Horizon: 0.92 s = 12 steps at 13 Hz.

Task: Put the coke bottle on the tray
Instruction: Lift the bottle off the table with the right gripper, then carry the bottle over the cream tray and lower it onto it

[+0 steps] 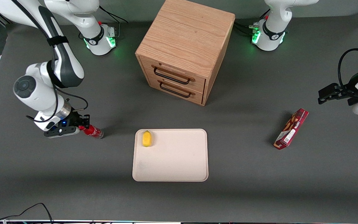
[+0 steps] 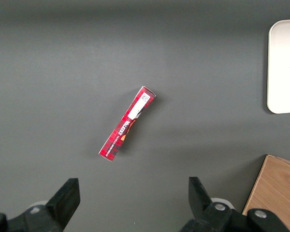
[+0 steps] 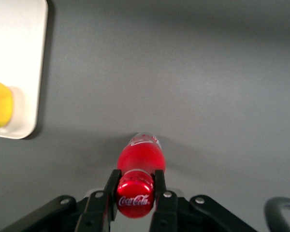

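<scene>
The coke bottle (image 1: 92,131) is small, red, with a red cap and white lettering. It is toward the working arm's end of the table, beside the tray. My gripper (image 1: 82,126) is shut on its cap end, well above the table. In the right wrist view the two fingers (image 3: 159,181) press both sides of the cap of the bottle (image 3: 140,157), and my gripper (image 3: 135,182) holds it. The beige tray (image 1: 179,161) lies flat in front of the cabinet, nearer the front camera; its corner (image 3: 24,72) also shows in the right wrist view.
A yellow object (image 1: 147,138) lies on the tray's corner nearest the bottle. A wooden drawer cabinet (image 1: 185,49) stands farther from the front camera than the tray. A flat red snack box (image 1: 291,128) lies toward the parked arm's end.
</scene>
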Available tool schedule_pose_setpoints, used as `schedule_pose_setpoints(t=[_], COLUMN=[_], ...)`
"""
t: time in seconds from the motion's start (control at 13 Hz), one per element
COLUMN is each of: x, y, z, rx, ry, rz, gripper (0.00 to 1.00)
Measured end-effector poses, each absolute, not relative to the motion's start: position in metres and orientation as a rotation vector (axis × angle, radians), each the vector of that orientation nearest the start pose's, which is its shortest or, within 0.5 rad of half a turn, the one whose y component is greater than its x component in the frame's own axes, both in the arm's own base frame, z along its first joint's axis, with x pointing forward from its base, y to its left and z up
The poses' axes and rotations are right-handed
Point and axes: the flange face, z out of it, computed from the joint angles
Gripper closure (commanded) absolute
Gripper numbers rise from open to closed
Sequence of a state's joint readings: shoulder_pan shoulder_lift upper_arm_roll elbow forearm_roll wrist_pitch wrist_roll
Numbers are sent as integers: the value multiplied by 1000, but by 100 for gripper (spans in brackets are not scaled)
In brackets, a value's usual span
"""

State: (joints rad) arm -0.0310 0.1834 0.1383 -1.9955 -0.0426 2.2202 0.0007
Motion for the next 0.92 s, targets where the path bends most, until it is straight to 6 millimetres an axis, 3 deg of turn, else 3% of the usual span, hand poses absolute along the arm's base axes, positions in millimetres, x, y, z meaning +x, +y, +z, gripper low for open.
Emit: schedule_pose_setpoints(t=[0.15,0.38,0.62,0.69,0.77,0.92], x=[606,610,614,621,631,658], y=[58,55,65,73,85,119], z=[440,542,610,618,614,577], rx=[-3151,-3156,-3143,-3136,-3130,-3120], ry=[-193,-175,-199,-221,-247,-271], rz=[12,98,175,168,157,133], gripper=[100,100,100,100,100,100])
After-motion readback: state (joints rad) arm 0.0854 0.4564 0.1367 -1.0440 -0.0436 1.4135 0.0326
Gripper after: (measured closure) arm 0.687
